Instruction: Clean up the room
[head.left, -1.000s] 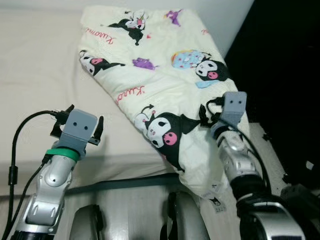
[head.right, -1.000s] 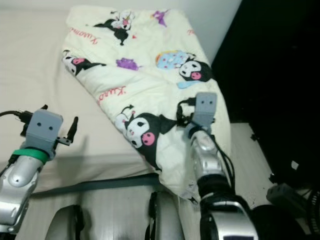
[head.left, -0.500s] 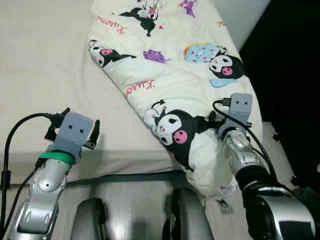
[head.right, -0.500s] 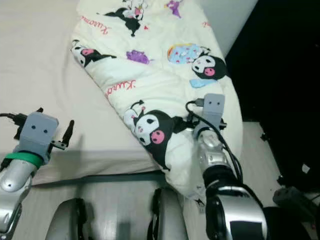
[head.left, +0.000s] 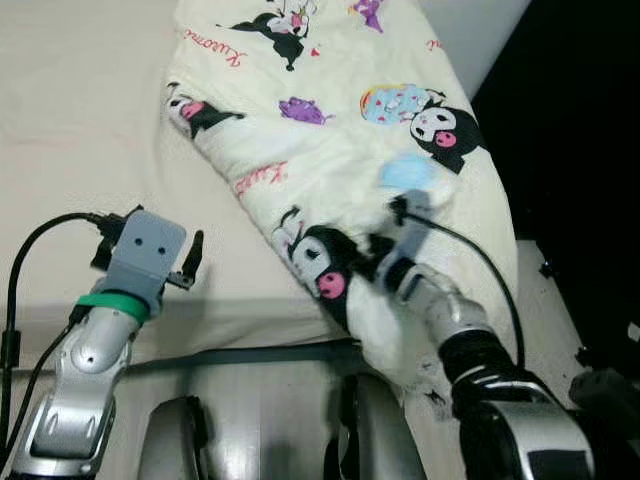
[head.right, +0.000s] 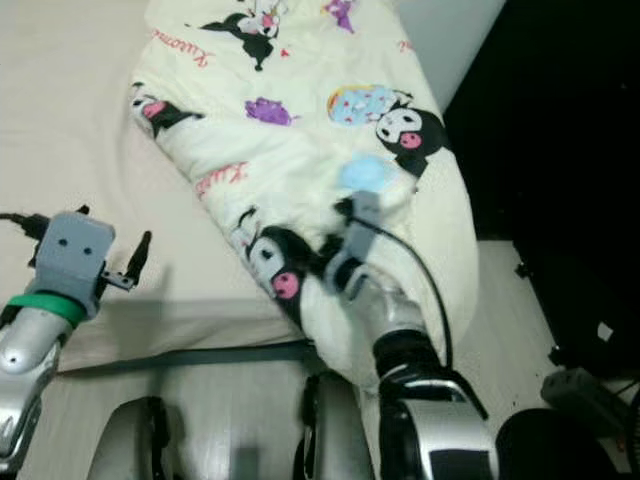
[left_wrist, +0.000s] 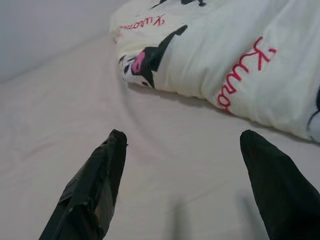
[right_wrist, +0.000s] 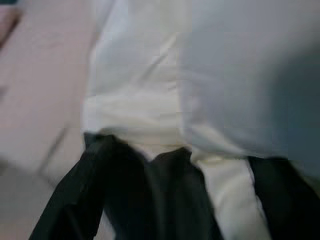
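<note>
Right gripper (head.left: 385, 262) is buried in the blanket (head.left: 340, 140) at the bed (head.left: 70, 120) edge — grip unclear — while the left gripper (left_wrist: 182, 192) hovers wide open, empty, beside the blanket.

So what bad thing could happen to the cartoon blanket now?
The blanket hangs over the bed corner toward the floor, so a pull by the right gripper, pressed into its lower fold, might drag it off. The grip looks blurry, so the fabric may slip. The left gripper hovers open over the bare sheet, not helping to steady anything.
</note>
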